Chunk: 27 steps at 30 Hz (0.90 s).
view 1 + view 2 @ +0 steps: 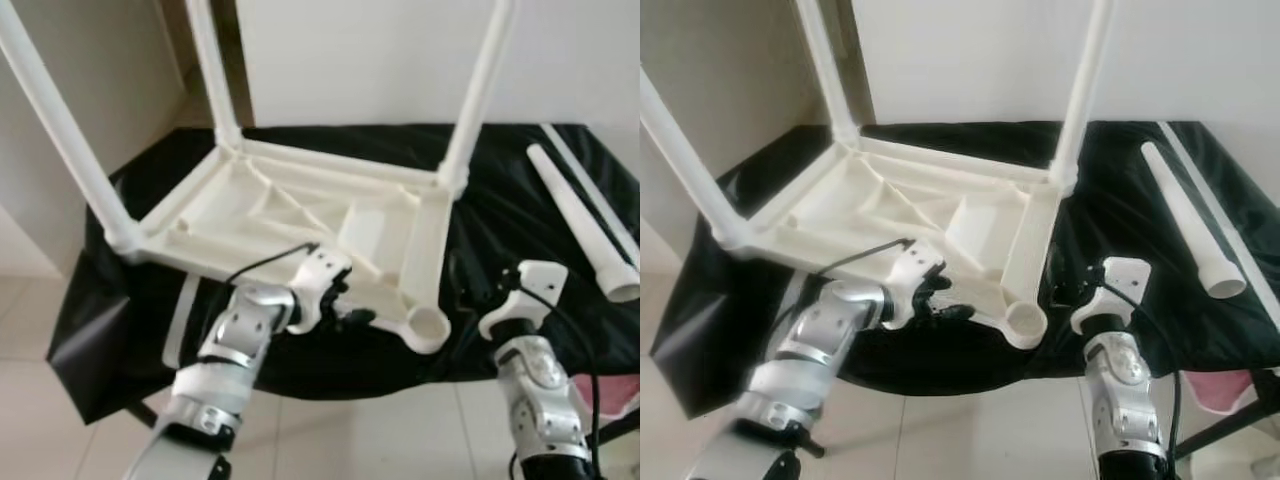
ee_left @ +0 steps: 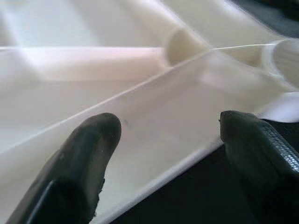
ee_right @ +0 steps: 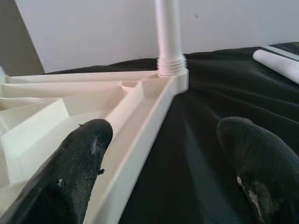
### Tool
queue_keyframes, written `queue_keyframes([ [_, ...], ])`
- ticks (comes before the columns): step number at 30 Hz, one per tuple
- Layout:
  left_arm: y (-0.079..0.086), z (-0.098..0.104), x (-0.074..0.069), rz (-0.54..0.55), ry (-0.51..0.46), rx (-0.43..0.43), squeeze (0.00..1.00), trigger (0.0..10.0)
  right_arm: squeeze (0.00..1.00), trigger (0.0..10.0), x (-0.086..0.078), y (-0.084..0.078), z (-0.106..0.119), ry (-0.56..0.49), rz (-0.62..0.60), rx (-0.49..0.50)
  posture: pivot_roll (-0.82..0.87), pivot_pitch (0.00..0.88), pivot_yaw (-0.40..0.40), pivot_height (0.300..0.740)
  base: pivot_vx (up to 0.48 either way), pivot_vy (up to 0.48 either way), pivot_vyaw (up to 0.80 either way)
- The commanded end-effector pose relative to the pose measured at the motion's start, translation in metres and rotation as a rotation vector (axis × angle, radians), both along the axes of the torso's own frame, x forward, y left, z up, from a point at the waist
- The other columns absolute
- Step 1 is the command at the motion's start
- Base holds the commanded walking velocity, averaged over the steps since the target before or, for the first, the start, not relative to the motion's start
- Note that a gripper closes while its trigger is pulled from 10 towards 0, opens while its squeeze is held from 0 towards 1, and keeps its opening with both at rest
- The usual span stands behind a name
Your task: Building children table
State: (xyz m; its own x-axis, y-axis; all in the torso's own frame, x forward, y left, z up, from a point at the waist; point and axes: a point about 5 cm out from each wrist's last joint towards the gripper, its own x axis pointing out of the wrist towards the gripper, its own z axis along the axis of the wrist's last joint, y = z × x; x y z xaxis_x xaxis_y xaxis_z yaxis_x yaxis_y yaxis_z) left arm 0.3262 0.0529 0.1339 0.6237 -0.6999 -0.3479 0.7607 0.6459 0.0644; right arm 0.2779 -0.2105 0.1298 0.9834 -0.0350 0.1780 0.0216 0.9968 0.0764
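Tabletop (image 1: 300,215) upside down on black-draped table (image 1: 520,210), three legs screwed in, near-right corner socket (image 1: 428,325) vacant. Left gripper (image 1: 345,300) spread at near rim, seemingly holding nothing. Right gripper (image 1: 475,290) spread, bare, beside socket. Fourth leg (image 1: 580,220) loose at far right. No containers.

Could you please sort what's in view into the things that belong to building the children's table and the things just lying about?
Belonging to the job:
- upside-down white tabletop with three legs fitted
- empty corner socket
- loose white leg on the cloth
- left tool, open at the tabletop's near edge
- right tool, open beside it

Just lying about:
- black cloth
- pink item, too cropped to identify
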Motion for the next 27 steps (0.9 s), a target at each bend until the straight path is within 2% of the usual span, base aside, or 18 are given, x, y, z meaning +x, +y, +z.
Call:
queue_keyframes([
  [1, 0.009, -0.002, -0.001, 0.076, -0.006, -0.016, 0.00, 10.0, 0.00, 10.0, -0.001, -0.001, -0.001, 0.008, -0.008, 0.001, -0.08, 0.012, 0.052, 0.740, 0.000, 0.000, 0.00],
  [3, 0.003, 0.007, -0.009, 0.035, -0.057, -0.114, 0.00, 10.0, 0.00, 10.0, -0.001, -0.001, -0.001, 0.006, -0.011, 0.005, -0.08, 0.018, 0.051, 0.740, 0.000, 0.000, 0.00],
  [4, 0.003, 0.007, -0.009, 0.035, -0.057, -0.114, 0.00, 10.0, 0.00, 10.0, -0.001, -0.001, -0.001, 0.006, -0.011, 0.005, -0.08, 0.018, 0.051, 0.740, 0.000, 0.000, 0.00],
  [6, 0.000, 0.017, -0.018, 0.005, -0.135, -0.197, 0.00, 10.0, 0.00, 10.0, 0.000, 0.000, 0.000, 0.003, -0.014, 0.009, -0.08, 0.029, 0.048, 0.740, 0.000, 0.000, 0.00],
  [10, -0.003, 0.021, -0.027, -0.015, -0.190, -0.244, 0.00, 10.0, 0.00, 10.0, 0.000, 0.000, 0.001, 0.000, -0.017, 0.014, -0.08, 0.033, 0.047, 0.740, 0.000, 0.000, 0.00],
  [11, -0.008, 0.016, -0.035, -0.024, -0.218, -0.213, 0.00, 10.0, 0.00, 10.0, 0.001, 0.001, 0.002, -0.005, -0.025, 0.020, -0.08, 0.036, 0.047, 0.740, 0.000, 0.000, 0.00],
  [14, -0.014, 0.013, -0.040, -0.025, -0.253, -0.169, 0.00, 10.0, 0.00, 10.0, 0.002, 0.000, 0.002, -0.011, -0.041, 0.023, -0.08, 0.040, 0.047, 0.740, 0.000, 0.000, 0.00],
  [16, -0.014, 0.013, -0.040, -0.025, -0.253, -0.169, 0.00, 10.0, 0.00, 10.0, 0.002, 0.000, 0.002, -0.011, -0.041, 0.023, -0.08, 0.040, 0.047, 0.740, 0.000, 0.000, 0.00],
  [17, -0.020, 0.013, -0.042, -0.006, -0.297, -0.135, 0.00, 10.0, 0.00, 10.0, 0.003, 0.000, 0.004, -0.019, -0.056, 0.032, -0.08, 0.040, 0.045, 0.740, 0.000, 0.000, 0.00],
  [20, -0.023, 0.014, -0.038, 0.021, -0.340, -0.120, 0.00, 10.0, 0.00, 10.0, 0.004, 0.001, 0.005, -0.026, -0.065, 0.044, -0.08, 0.041, 0.044, 0.740, 0.000, 0.000, 0.00],
  [22, -0.025, 0.015, -0.032, -0.004, -0.385, -0.077, 0.00, 10.0, 0.00, 10.0, 0.005, 0.003, 0.006, -0.029, -0.065, 0.050, -0.09, 0.038, 0.038, 0.740, 0.000, 0.000, 0.00],
  [25, -0.025, 0.015, -0.031, -0.010, -0.399, -0.060, 0.00, 10.0, 0.00, 10.0, 0.005, 0.004, 0.006, -0.030, -0.064, 0.051, -0.09, 0.038, 0.039, 0.740, 0.000, 0.000, 0.00],
  [27, -0.024, 0.014, -0.027, -0.072, -0.428, -0.003, 0.00, 10.0, 0.00, 10.0, 0.006, 0.003, 0.007, -0.032, -0.064, 0.051, -0.09, 0.038, 0.035, 0.740, 0.000, 0.000, 0.00],
])
